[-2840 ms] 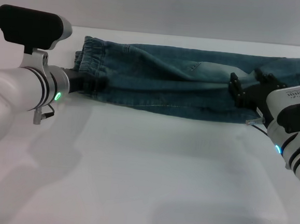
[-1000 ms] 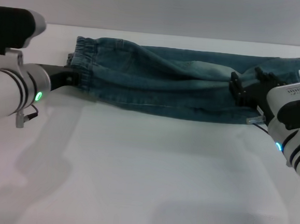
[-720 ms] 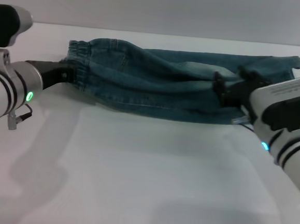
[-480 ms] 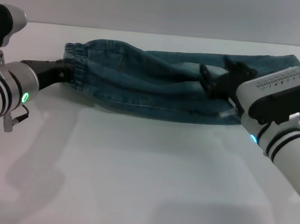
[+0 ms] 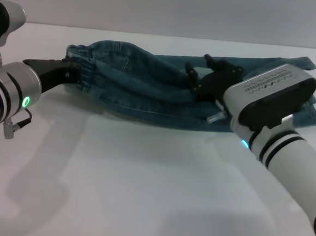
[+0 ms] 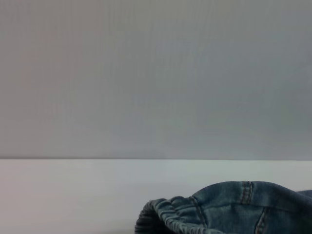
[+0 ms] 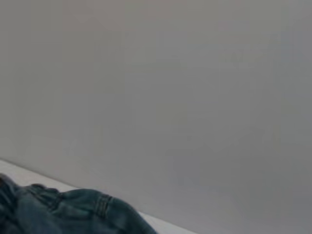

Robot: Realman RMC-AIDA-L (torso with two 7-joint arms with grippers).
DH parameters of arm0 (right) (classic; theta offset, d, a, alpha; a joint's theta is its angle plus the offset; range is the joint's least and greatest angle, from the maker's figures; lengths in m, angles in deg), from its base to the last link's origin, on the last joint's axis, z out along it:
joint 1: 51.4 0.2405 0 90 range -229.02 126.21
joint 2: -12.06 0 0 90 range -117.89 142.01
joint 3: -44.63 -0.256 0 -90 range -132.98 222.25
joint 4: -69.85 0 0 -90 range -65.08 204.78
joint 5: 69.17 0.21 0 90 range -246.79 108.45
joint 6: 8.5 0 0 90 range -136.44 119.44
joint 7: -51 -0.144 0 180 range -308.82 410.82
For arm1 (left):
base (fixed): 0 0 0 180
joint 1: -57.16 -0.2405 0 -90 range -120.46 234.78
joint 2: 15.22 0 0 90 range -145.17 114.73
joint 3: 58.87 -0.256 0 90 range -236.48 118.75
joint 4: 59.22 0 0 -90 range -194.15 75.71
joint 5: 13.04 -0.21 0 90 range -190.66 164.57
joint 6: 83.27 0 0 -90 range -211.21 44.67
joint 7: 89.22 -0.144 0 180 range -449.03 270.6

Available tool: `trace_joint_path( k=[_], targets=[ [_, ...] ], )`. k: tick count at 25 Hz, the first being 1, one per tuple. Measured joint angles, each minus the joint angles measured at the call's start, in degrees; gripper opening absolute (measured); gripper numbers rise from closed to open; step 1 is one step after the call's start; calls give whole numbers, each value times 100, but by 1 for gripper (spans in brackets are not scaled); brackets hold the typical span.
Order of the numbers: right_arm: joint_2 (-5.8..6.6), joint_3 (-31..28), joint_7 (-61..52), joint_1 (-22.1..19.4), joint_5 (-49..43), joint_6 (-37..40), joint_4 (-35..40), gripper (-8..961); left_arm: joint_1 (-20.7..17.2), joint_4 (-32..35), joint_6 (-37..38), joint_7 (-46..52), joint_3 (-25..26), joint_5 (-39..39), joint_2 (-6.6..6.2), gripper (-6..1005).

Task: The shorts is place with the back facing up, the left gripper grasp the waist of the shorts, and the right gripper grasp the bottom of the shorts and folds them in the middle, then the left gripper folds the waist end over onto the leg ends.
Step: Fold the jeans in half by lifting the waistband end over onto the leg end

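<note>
Item: the shorts (image 5: 144, 89), faded blue-green denim, lying along the far edge of the white surface (image 5: 141, 188) as a long narrow band.

Progress, judged: the lengthwise fold down the middle looks done, since the garment lies doubled, one half over the other. The second fold, waist end over onto the leg ends, is not yet done; the two ends lie well apart.

Left pincer (image 5: 68, 74): black, at the far-left end of the shorts, closed on the waist of the shorts (image 5: 77, 62), which it holds slightly raised off the surface.

Right pincer (image 5: 207, 78): black two-finger claw on a silver-white arm, over the middle of the band, toward the far-right part of the surface. Its fingers appear spread; whether any cloth sits between them cannot be told.

The leg ends (image 5: 312, 111): near the far-right corner, partly hidden behind the right arm.

Materials: denim soft, limp, creased in long ridges; waistband gathered and ruffled, darker blue, with belt loops and seam stitching visible in the left wrist view (image 6: 219, 209). Surface smooth, matte, white.
</note>
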Motion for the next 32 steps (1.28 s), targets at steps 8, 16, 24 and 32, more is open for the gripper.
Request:
trace_joint_path(
  k=[8, 16, 24, 32],
  targets=[
    [11, 186, -526, 174, 8, -42, -211, 229, -23, 58, -3, -1, -18, 1, 26, 14],
    [-6, 482, -811, 387, 14, -69, -431, -2, -121, -25, -31, -1, -81, 1, -6, 14],
    [-3, 403, -1341, 744, 17, -17, -1097, 0, -153, -96, -42, 1, -88, 2, -10, 14],
    [3, 468, -1910, 909, -32, -9, -1500, 1, -323, -423, -41, 7, -88, 1, -40, 14]
  ],
)
